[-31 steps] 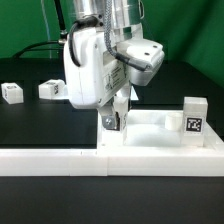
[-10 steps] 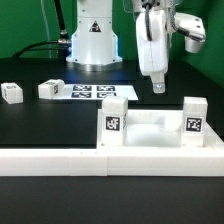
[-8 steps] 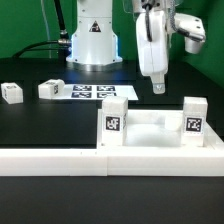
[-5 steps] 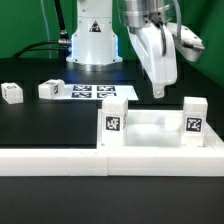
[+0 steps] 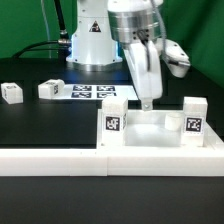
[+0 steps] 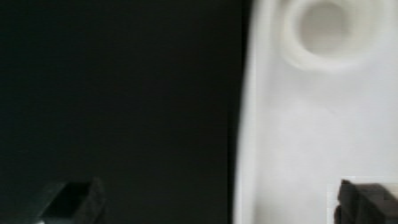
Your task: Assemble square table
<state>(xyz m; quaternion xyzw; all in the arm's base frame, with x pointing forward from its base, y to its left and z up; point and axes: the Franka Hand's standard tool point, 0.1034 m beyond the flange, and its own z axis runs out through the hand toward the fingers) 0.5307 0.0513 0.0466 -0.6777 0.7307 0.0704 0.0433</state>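
Note:
The square table's white slab (image 5: 152, 130) lies against the front wall at the exterior view's right. Two white tagged legs stand upright on it, one at its left corner (image 5: 114, 117) and one at its right corner (image 5: 194, 117). Two more legs (image 5: 12, 93) (image 5: 50, 89) lie loose on the black table at the left. My gripper (image 5: 146, 104) hangs fingers-down between the standing legs, just above the slab's far edge, open and holding nothing. In the wrist view the slab (image 6: 311, 130) shows a round corner hole (image 6: 326, 30), and my gripper (image 6: 217, 203) straddles the slab's edge.
The marker board (image 5: 92, 92) lies flat on the table in front of the robot's base (image 5: 92, 40). A long low white border wall (image 5: 50, 160) runs along the front edge. Black tabletop (image 5: 50, 125) lies between the loose legs and the wall.
The arm has swung down and toward the exterior view's right, from the left leg to just above the slab's far edge. The jaws opened wider.

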